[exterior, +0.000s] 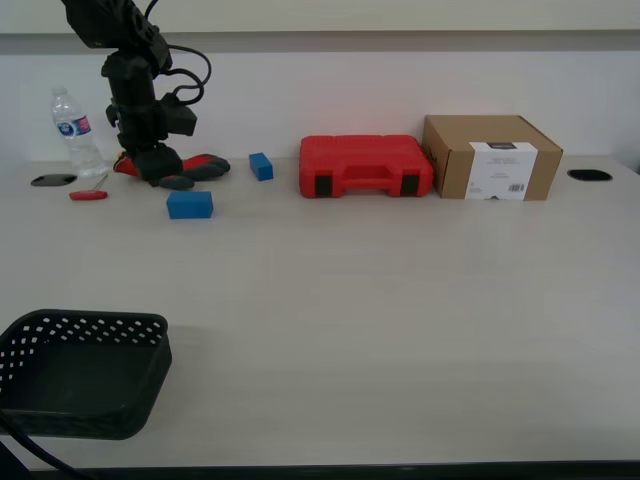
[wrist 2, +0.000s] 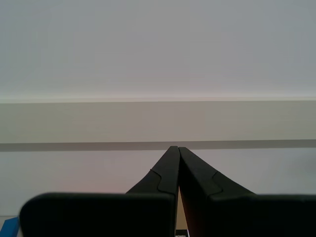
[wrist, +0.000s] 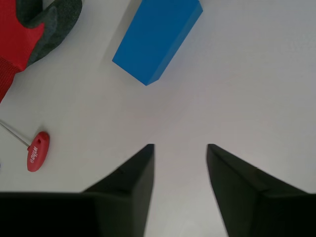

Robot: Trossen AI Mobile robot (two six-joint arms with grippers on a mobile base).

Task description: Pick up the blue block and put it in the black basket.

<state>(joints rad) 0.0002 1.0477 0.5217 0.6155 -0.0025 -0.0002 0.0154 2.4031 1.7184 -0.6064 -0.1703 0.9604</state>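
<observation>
The blue block (exterior: 190, 205) lies flat on the white table at the exterior view's far left; in the first wrist view it (wrist: 158, 39) sits ahead of the jaws, apart from them. My first gripper (wrist: 180, 148) is open and empty above bare table; in the exterior view it (exterior: 152, 158) hangs low behind the block, over a red glove. The black basket (exterior: 90, 322) stands at the near left corner with nothing showing in it. My second gripper (wrist 2: 177, 148) is shut on nothing and faces a wall; it does not show in the exterior view.
A smaller blue block (exterior: 261, 166), a red-and-grey glove (exterior: 190, 168), a red-handled screwdriver (exterior: 88, 195) and a water bottle (exterior: 75, 130) lie near the block. A red case (exterior: 366, 166) and a cardboard box (exterior: 490, 157) stand at the back.
</observation>
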